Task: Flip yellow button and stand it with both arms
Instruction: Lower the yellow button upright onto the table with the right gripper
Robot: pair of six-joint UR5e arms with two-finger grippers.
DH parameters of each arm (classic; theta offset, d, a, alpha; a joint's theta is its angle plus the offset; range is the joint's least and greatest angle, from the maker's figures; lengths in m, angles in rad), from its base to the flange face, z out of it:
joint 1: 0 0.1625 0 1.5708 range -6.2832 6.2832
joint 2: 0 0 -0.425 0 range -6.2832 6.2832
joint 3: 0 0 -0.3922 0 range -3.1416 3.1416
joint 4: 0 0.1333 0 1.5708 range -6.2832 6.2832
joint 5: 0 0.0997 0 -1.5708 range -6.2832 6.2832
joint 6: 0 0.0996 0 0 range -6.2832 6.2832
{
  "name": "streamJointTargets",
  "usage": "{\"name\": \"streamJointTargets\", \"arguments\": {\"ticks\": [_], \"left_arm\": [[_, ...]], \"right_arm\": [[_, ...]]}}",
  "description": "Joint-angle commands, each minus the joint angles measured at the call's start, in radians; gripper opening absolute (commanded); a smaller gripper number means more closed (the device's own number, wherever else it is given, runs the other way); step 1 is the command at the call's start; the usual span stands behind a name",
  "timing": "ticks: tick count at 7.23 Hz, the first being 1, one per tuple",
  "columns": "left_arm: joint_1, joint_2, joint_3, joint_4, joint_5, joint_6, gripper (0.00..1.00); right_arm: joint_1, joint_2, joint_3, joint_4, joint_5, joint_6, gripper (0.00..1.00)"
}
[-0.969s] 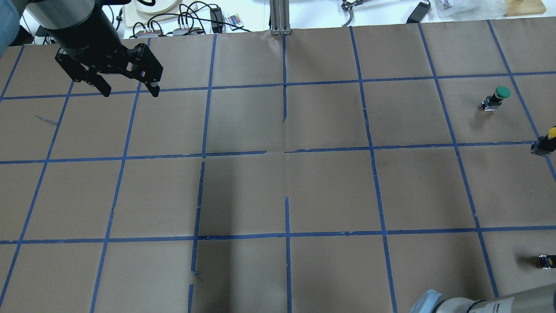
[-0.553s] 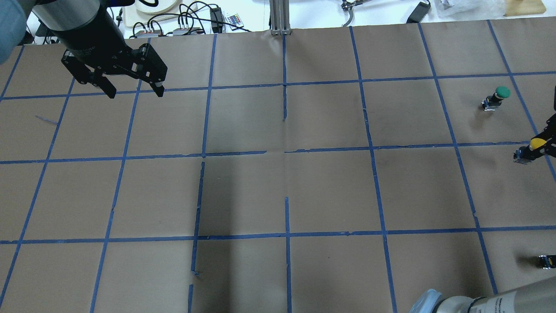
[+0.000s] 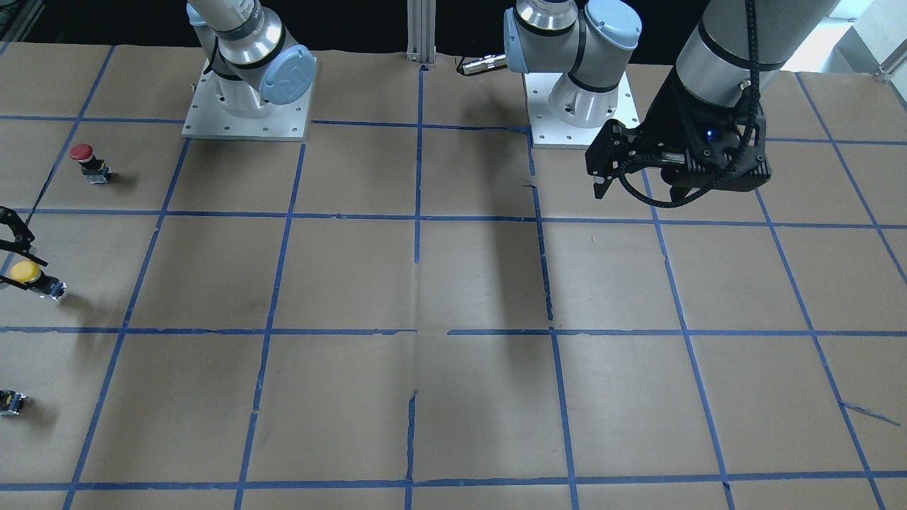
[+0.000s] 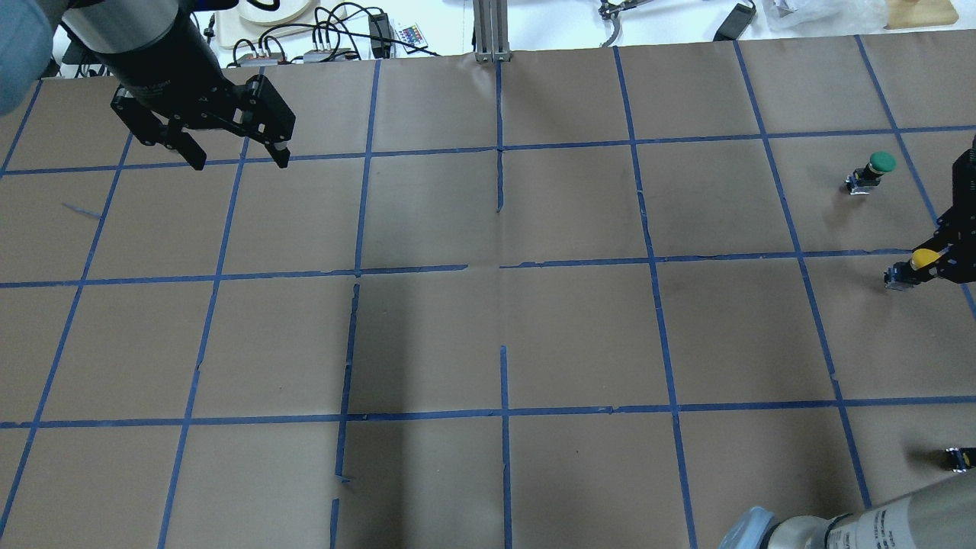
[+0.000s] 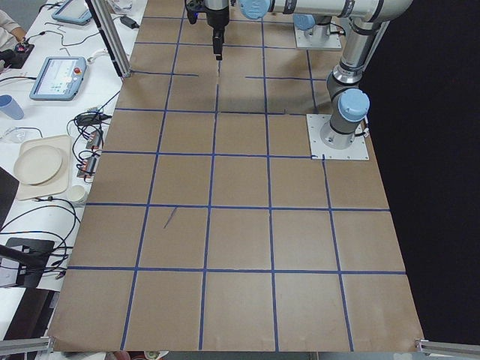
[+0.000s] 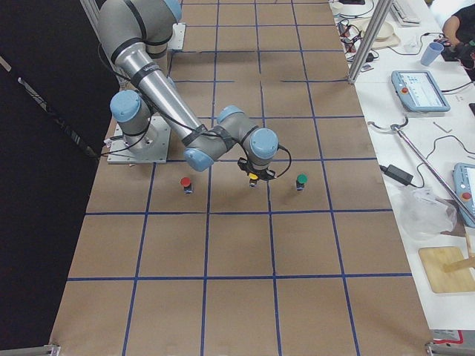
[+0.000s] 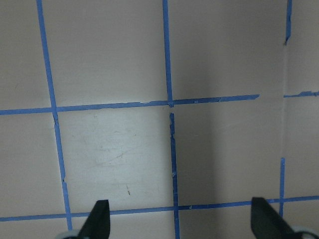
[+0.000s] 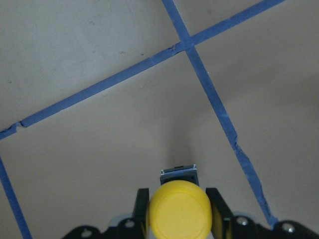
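The yellow button (image 4: 924,258) is at the table's far right edge, held in my right gripper (image 4: 932,265). In the right wrist view its yellow cap (image 8: 179,215) sits between the two fingers, with the grey contact block (image 8: 178,173) pointing down at the paper. It also shows in the front view (image 3: 25,270) and in the right side view (image 6: 254,178). My left gripper (image 4: 240,158) is open and empty, high over the far left of the table. It also shows in the front view (image 3: 631,190), and in its wrist view (image 7: 182,219) there is only paper beneath it.
A green-capped button (image 4: 877,166) stands beyond the yellow one. A red-capped button (image 3: 83,153) stands nearer the robot. A small dark piece (image 4: 957,457) shows at the right edge. Brown paper with a blue tape grid (image 4: 503,267) covers the table. Cables and clutter (image 4: 320,38) lie past the far edge.
My right gripper has come in from the right edge with the yellow button, moving left and down toward the table. My left gripper has hardly moved and stays open.
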Motion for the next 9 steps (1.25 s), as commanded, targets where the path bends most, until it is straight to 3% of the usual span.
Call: {"name": "streamJointTargets", "arguments": {"ticks": [1,3,6,7,8,9], "left_arm": [[0.0,0.003,0.001,0.003,0.001,0.001,1.0],[0.002,0.0,-0.002,0.003,0.003,-0.002,1.0],[0.003,0.001,0.002,0.005,0.001,-0.002,1.0],[0.003,0.001,0.001,0.003,0.001,-0.002,1.0],[0.003,0.001,-0.001,0.003,0.001,-0.003,1.0],[0.003,0.001,0.001,0.003,0.0,-0.003,1.0]], "right_arm": [[0.0,0.017,0.0,-0.009,-0.001,-0.048,0.03],[0.0,0.013,-0.004,-0.006,-0.001,-0.053,0.04],[0.0,0.017,0.0,-0.008,-0.001,-0.053,0.27],[0.0,0.017,0.002,-0.008,-0.001,-0.053,0.44],[0.0,0.019,0.002,-0.009,0.001,-0.051,0.78],[0.0,0.019,0.002,-0.009,0.001,-0.051,0.92]]}}
